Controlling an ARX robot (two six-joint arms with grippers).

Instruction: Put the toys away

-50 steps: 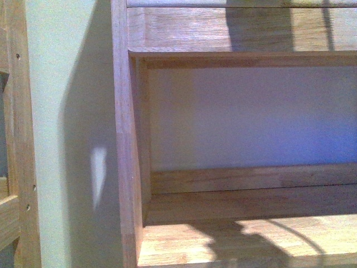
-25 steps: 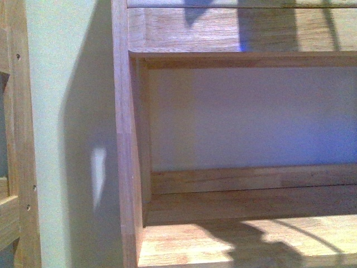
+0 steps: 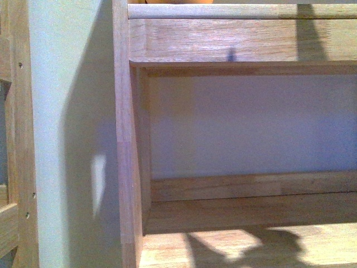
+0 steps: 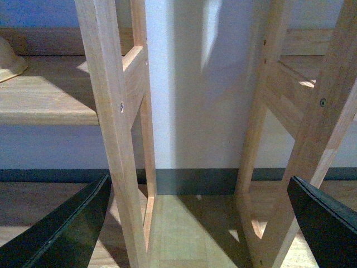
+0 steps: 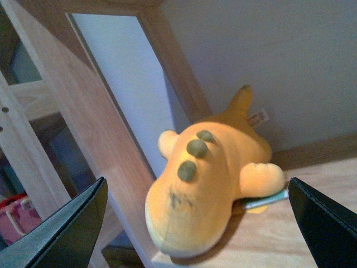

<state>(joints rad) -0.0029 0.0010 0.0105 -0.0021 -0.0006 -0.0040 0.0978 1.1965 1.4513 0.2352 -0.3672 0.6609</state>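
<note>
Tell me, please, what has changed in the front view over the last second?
The shelf frame sits slightly lower in view, so the camera rose a little. An orange sliver now shows at the top edge, and the shadows on the boards have shifted. The shelf compartment is unchanged.

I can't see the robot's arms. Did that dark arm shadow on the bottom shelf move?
Yes. The shadow on the sunlit lower shelf board has shifted, and its shape changed.
</note>
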